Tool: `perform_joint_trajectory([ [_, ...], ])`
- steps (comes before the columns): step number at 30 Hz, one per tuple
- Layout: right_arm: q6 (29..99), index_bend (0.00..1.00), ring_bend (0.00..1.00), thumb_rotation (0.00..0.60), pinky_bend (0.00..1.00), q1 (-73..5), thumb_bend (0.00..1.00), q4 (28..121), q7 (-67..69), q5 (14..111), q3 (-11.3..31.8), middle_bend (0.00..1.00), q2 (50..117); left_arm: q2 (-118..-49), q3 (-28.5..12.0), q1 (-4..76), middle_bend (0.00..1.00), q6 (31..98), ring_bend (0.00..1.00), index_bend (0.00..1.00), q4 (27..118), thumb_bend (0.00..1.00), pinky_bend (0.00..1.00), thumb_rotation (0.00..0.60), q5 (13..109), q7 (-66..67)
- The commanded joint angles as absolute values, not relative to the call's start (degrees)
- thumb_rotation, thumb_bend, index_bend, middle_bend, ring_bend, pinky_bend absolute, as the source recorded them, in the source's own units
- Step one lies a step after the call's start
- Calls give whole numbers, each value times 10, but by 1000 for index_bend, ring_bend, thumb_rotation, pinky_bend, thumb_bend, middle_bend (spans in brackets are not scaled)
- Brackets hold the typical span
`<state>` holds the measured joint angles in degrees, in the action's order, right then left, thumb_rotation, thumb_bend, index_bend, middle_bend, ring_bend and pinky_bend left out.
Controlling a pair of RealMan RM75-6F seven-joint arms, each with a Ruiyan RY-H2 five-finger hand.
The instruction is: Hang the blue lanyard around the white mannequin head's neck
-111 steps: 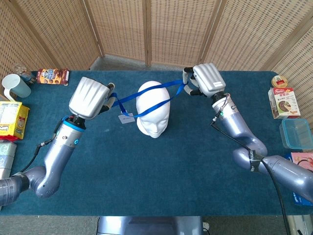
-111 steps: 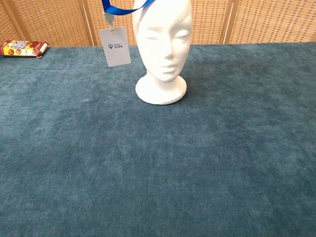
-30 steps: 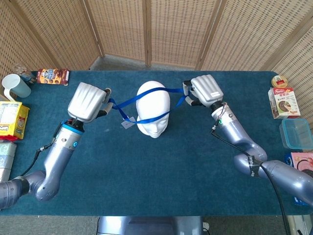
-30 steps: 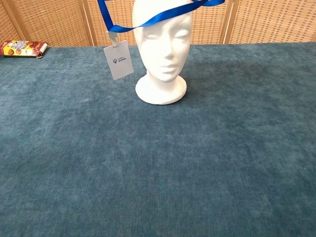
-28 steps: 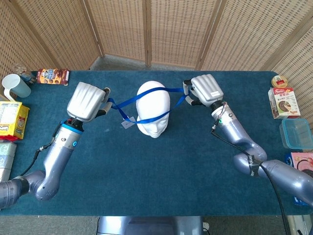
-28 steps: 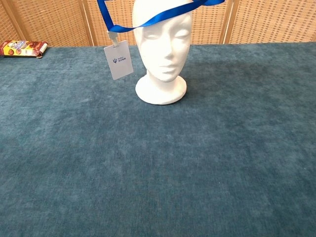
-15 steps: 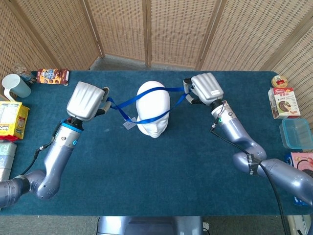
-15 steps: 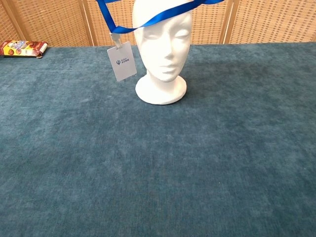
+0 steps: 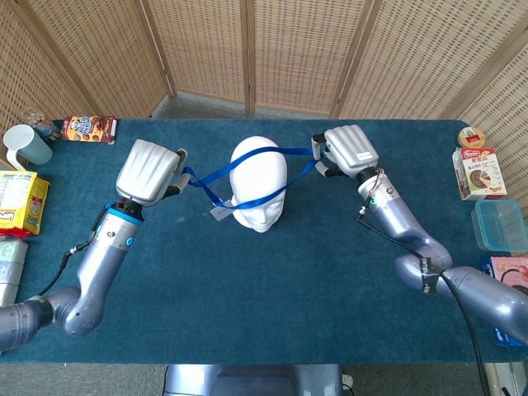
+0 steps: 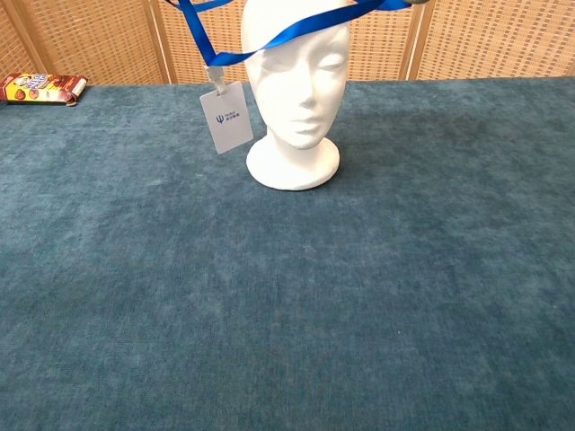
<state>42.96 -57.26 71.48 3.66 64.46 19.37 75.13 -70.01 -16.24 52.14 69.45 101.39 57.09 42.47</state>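
Note:
The white mannequin head (image 9: 259,183) (image 10: 297,81) stands upright at the table's middle back. The blue lanyard (image 9: 272,195) (image 10: 292,32) is looped over it: one band runs across the forehead, the other over the crown. My left hand (image 9: 149,171) holds the left end of the loop beside the head. My right hand (image 9: 351,149) holds the right end on the other side. The white badge (image 10: 226,118) (image 9: 220,212) hangs from the strap left of the face, above the cloth. A fingertip of my right hand shows at the top edge of the chest view.
A snack packet (image 9: 88,129) (image 10: 39,88) and a blue mug (image 9: 26,145) lie at the back left, a yellow bag (image 9: 18,202) below them. Boxes (image 9: 476,171) and a plastic container (image 9: 500,223) stand at the right edge. Wicker screens close the back.
Over 3.7 s the strap's front band came over the crown and down onto the forehead. In the last second the badge swung right toward the head and the left hand edged inward.

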Motion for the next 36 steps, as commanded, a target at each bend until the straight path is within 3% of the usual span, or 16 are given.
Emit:
perform_joint_trajectory([
  [1, 426, 587, 1000, 600, 1000, -573, 457, 715, 38, 643, 193, 1000, 748, -701, -163, 522, 1000, 695, 1000, 669, 1014, 408, 1000, 464, 570, 425],
  [14, 422, 412, 1000, 599, 1000, -572, 478, 713, 48, 645, 193, 1000, 745, -701, -162, 523, 1000, 693, 1000, 669, 1014, 407, 1000, 466, 569, 425],
  [20, 423, 394, 1000, 591, 1000, -571, 477, 712, 55, 645, 194, 1000, 745, -700, -162, 524, 1000, 691, 1000, 669, 1016, 403, 1000, 461, 567, 426],
  [24, 422, 379, 1000, 549, 1000, -570, 477, 712, 57, 647, 194, 1000, 742, -698, -161, 524, 1000, 688, 1000, 669, 1018, 401, 1000, 463, 562, 428],
  [33, 420, 367, 1000, 538, 1000, -571, 470, 716, 53, 644, 193, 1000, 738, -696, -160, 523, 1000, 688, 1000, 669, 1020, 257, 1000, 453, 558, 427],
  [36, 420, 367, 1000, 537, 1000, -571, 467, 716, 51, 642, 193, 1000, 738, -695, -160, 522, 1000, 689, 1000, 669, 1020, 207, 1000, 420, 558, 427],
])
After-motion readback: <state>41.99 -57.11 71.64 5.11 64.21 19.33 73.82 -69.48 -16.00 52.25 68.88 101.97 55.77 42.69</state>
